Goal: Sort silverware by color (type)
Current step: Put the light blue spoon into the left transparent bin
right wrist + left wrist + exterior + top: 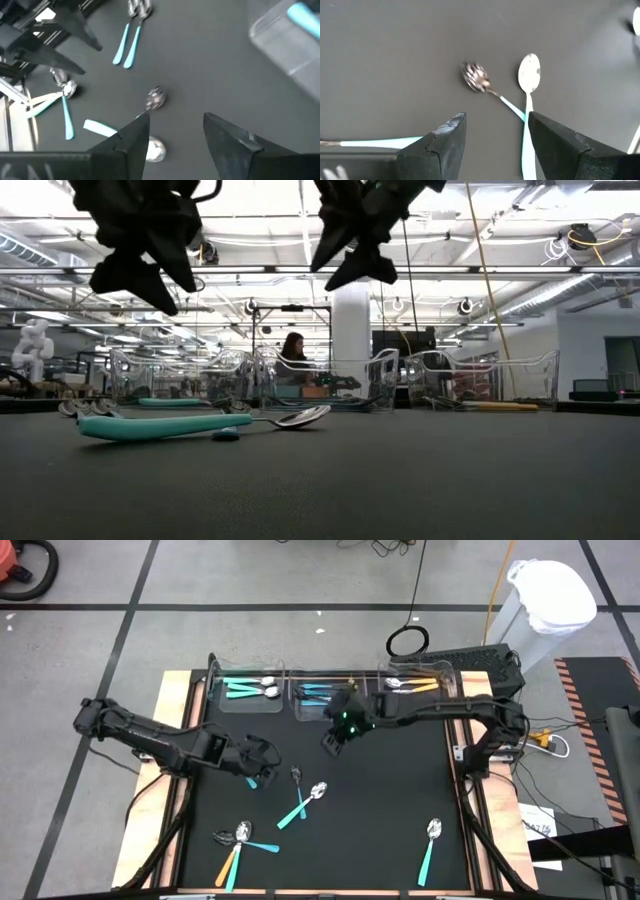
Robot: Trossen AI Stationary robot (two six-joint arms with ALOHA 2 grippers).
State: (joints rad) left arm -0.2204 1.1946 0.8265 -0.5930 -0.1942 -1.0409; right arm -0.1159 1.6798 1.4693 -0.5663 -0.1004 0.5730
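Right gripper [333,741] is seen raised above the black mat [380,810], jaws parted and empty, just in front of the 3 clear plastic bins [320,698]. Left gripper [262,762] is held beside it, also raised, parted and empty. Below and between both grippers 2 crossed metal-headed spoons with teal plastic handles [303,802] are lying on the mat. Further spoons [236,840] are noted well beyond, toward the front edge; others are already in the bins.
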